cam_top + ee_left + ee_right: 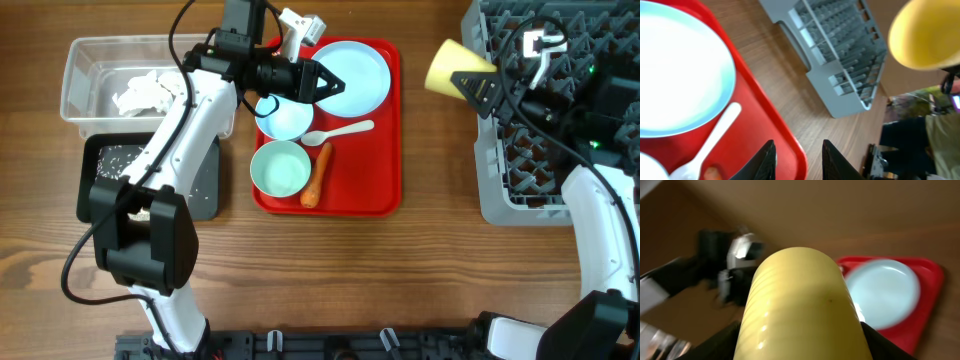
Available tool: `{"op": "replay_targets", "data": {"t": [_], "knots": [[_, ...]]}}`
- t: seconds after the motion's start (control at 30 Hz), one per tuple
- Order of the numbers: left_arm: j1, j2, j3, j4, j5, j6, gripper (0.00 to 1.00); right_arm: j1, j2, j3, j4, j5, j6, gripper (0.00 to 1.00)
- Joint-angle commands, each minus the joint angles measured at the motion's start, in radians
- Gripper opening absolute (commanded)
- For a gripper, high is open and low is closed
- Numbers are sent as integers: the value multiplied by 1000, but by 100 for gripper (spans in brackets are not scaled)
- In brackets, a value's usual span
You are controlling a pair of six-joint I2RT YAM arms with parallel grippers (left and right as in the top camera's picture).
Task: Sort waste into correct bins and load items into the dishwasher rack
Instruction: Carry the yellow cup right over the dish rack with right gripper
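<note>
My right fingers [482, 92] pinch the small yellow plastic cup [450, 66] around its narrower end. I carry it on its side in the upper right of the overhead frame, just at the left edge of the large grey plastic lattice rack [500, 190]. I judge it is held above the wooden tabletop [440, 280] so that it can be turned and lowered among the upright prongs; it is not yet set there. My left fingers [765, 160] are spread with nothing between them. They hover over the flat red plastic tray [385, 170] at the edge of the round pale blue plate [352, 75] near top centre, probably parked clear of the rack while the cup goes in. Below the plate sit the upper pale blue bowl [285, 118] and the lower pale blue bowl [280, 168]. The white plastic spoon [340, 131] lies to their right, and the orange carrot [317, 175] lies just beside the lower bowl. At far left the clear plastic tub [80, 60] holds crumpled white tissue [145, 90]. The black tub [205, 185] beneath it holds loose white rice grains [115, 158], so those look sorted, and the carrot has yet to reach a bin.
</note>
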Motion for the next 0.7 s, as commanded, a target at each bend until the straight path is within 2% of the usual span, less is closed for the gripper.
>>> {"op": "replay_targets", "data": {"t": [0.0, 0.17, 0.47, 0.67], "knots": [[-18, -24, 12, -2, -94, 5, 30, -6, -7, 9, -89, 328, -35, 59], [-54, -23, 12, -2, -192, 5, 31, -6, -34, 55, -217, 489, -65, 58], [-122, -23, 12, -2, -398, 5, 32, -6, -65, 353, -644, 858, -103, 59], [-110, -23, 12, -14, -461, 5, 31, -6, -65, 458, -921, 1108, -103, 59]]}}
